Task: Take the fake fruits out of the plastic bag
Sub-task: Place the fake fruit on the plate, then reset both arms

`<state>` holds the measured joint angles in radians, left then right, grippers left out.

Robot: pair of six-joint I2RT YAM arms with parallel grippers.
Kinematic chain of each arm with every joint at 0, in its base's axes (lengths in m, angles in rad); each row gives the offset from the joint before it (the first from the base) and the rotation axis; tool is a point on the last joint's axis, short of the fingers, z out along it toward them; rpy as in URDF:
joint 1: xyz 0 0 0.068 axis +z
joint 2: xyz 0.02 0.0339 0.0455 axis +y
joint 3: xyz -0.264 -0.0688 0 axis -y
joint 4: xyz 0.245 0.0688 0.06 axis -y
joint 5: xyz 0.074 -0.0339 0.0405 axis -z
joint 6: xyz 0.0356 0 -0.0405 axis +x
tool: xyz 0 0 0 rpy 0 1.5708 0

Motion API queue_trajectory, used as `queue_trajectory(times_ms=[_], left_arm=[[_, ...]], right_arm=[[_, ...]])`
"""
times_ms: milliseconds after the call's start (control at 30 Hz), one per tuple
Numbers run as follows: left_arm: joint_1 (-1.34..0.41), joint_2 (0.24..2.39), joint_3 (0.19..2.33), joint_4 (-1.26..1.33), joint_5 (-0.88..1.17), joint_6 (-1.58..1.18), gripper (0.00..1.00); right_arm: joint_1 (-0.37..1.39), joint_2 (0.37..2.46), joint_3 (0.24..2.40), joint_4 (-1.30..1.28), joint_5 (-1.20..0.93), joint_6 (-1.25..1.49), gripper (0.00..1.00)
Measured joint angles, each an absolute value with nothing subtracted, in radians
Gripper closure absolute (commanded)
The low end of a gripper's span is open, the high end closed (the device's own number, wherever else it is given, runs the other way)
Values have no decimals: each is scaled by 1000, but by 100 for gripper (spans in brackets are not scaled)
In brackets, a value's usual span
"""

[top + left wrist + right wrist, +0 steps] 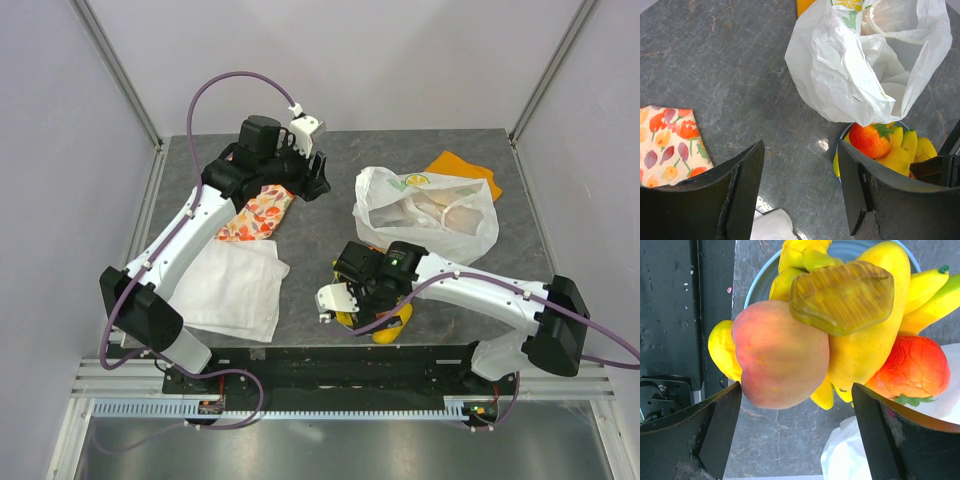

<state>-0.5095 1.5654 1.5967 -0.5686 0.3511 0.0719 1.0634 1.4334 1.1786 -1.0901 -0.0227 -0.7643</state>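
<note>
The white plastic bag [432, 212] lies crumpled at the back right with its mouth open; I cannot make out what it holds. In the left wrist view the bag [865, 55] overlaps the plate. Fake fruits are piled on a light-blue plate [759, 286]: a peach [780, 355], a brownish-yellow slice [842, 297], yellow bananas [927, 290] and a red-orange fruit [915, 365] with a green top. My right gripper [795, 435] hangs open just above this pile, holding nothing. My left gripper [800, 190] is open and empty above bare table, left of the bag.
A floral cloth [258, 212] lies under the left arm, and a flat white cloth [235, 285] is at the near left. An orange cloth [462, 168] peeks out behind the bag. The plate sits close to the table's near edge.
</note>
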Motion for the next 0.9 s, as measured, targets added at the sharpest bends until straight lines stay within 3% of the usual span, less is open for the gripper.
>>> queue_trajectory(times_ms=[267,400,667,767,800,833,867,900], left_arm=[[-509,1565,1597,-569,352,72,30],[-509,1565,1597,-569,351,72,18],[-480,1533,1597,-572,340,72,16],[-455,1501,1597,-574,339,73,33],[-447,1490,1596,-574,338,74,54],[-439,1480,1595,-575,339,76,66],[-431,1471,1594,-576,340,78,77],[-424,1464,1593,-579,340,86,93]], right_arm=[[1063,1399,1184,-1139,9,-784,2],[1032,1334,1219,-1205,36,-817,2],[550,1235,1436,-1133,52,-805,2],[424,1275,1461,-1114,-23,-762,2],[395,1295,1461,-1124,-56,-755,5],[374,1313,1458,-1134,-86,-748,9],[361,1332,1450,-1144,-121,-746,16],[356,1349,1441,-1159,-158,-745,37]])
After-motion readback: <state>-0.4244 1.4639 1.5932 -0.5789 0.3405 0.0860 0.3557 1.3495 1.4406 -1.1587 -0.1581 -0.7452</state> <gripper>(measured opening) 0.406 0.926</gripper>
